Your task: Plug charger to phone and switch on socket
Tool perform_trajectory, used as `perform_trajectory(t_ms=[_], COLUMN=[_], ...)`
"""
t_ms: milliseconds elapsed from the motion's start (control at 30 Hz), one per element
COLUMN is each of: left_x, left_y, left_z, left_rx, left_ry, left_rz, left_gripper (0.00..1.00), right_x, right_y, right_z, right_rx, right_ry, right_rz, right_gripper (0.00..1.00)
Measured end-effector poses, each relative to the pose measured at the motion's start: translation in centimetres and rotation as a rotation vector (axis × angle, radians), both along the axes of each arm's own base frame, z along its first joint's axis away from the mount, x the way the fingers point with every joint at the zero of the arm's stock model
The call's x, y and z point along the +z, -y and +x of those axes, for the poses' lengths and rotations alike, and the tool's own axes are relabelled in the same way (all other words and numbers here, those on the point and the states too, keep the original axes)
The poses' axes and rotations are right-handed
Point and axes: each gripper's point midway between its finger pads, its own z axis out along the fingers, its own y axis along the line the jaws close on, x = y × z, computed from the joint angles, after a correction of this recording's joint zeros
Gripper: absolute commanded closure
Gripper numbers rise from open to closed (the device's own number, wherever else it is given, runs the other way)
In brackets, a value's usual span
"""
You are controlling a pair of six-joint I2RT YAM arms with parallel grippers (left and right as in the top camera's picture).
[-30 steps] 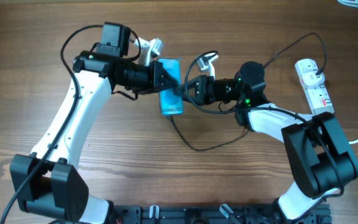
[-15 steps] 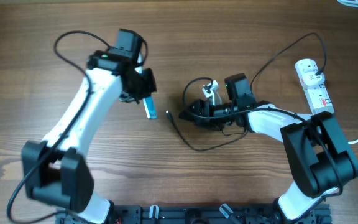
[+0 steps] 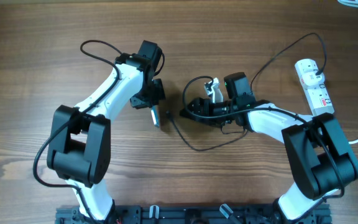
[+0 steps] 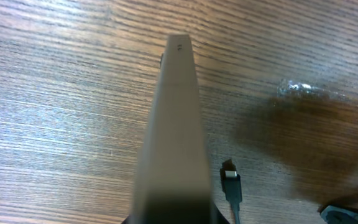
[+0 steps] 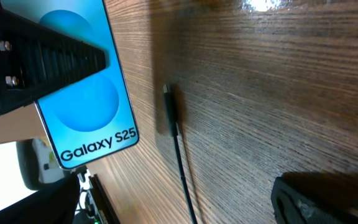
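The left claw [image 3: 153, 106] is shut tight on the phone [image 3: 155, 119]. It holds the phone up on its thin edge, above the wooden table [image 3: 30, 74], with the blue screen facing the other arm. That is likely so the phone stays steady while the plug end goes in.

The charger [image 3: 194, 147] is a thin black wire lying loose on the table. Its small metal tip [image 4: 230, 177] lies just beside the phone but is not in it.

The right claw [image 3: 186, 112] is near the tip. Its jaws look wide open, with nothing in them and nothing touching them. It probably needs to pick up the tip next.

The white socket [image 3: 314, 87] sits well apart, at the far right. The wire's black plug seems to be in it. Its switch is too small to read.
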Motion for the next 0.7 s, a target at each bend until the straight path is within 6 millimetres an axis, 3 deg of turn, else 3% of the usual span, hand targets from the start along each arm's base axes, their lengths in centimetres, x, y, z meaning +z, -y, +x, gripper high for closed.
perform_trajectory(t_ms=[700], left_x=[-1.5], left_y=[0.3], left_z=[-0.6], left_rx=[0.035], left_ry=[-0.018], left_rz=[0.016], left_gripper=[0.96], right_x=[0.0], right_y=[0.0], right_z=[0.1], right_rx=[-0.001], right_ry=[0.005], right_rz=[-0.004], right_gripper=[0.0])
